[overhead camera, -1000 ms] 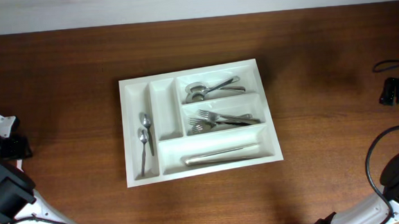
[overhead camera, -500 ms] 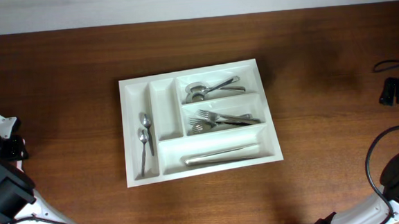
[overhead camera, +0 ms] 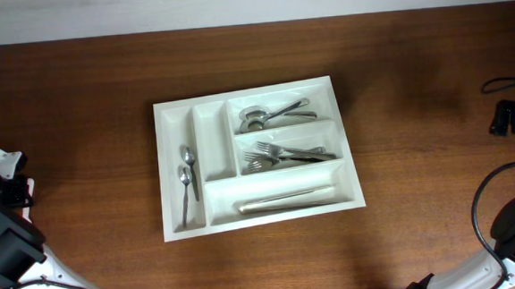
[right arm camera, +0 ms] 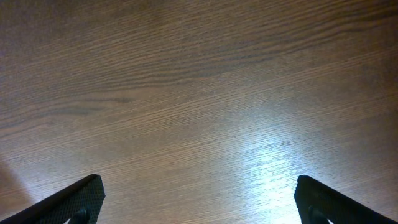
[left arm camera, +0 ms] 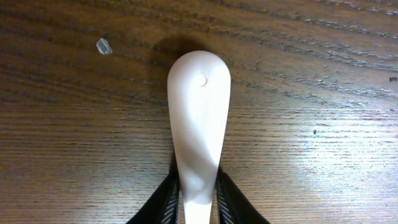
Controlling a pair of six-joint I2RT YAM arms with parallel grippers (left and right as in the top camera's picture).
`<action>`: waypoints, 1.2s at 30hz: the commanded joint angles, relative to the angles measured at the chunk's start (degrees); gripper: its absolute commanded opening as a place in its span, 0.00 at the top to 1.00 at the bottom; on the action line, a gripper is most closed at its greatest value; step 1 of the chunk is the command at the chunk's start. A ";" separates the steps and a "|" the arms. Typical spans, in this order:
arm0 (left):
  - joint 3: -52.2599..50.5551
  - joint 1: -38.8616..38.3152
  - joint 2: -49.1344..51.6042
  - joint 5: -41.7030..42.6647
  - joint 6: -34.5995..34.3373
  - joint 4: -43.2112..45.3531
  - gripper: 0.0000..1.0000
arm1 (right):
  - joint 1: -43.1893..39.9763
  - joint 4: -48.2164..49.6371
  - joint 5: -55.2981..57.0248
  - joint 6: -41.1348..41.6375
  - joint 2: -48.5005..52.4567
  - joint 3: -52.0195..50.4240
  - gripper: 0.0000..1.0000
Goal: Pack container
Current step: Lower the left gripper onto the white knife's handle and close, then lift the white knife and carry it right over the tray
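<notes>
The tray [overhead camera: 351, 139] sits at the middle of the overhead frame on the brown wood surface [overhead camera: 76, 102], slightly askew, with its long side across the frame. Its leftmost narrow slot holds two small spoons [overhead camera: 188, 177] lying lengthwise. In the upper wide slot lie larger spoons [overhead camera: 269, 115], in the middle one forks [overhead camera: 287, 153], and in the lower one knives [overhead camera: 288, 199].

The left arm [overhead camera: 4, 241] is at the left edge of the overhead frame, well apart from the tray. In the left wrist view a white piece [left arm camera: 199, 112], rounded like a spoon bowl with a small dimple near its tip, runs up from the bottom centre over the wood. The left jaws are drawn in on its narrow end, a black finger [left arm camera: 163, 205] against each side. A small pale speck [left arm camera: 104, 45] lies on the wood at the upper left of that view.

The right arm [overhead camera: 513, 227] is in the lower right corner of the overhead frame. The right jaws stand wide apart, one finger [right arm camera: 74, 199] in each bottom corner of the right wrist view, with only bare wood between them. A black unit with a cable [overhead camera: 511, 115] sits at the right edge.
</notes>
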 commanded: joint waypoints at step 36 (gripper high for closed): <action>22.23 -12.76 1.49 7.56 -24.15 -13.29 0.98 | -0.07 0.17 -0.28 0.04 -0.13 -0.20 0.01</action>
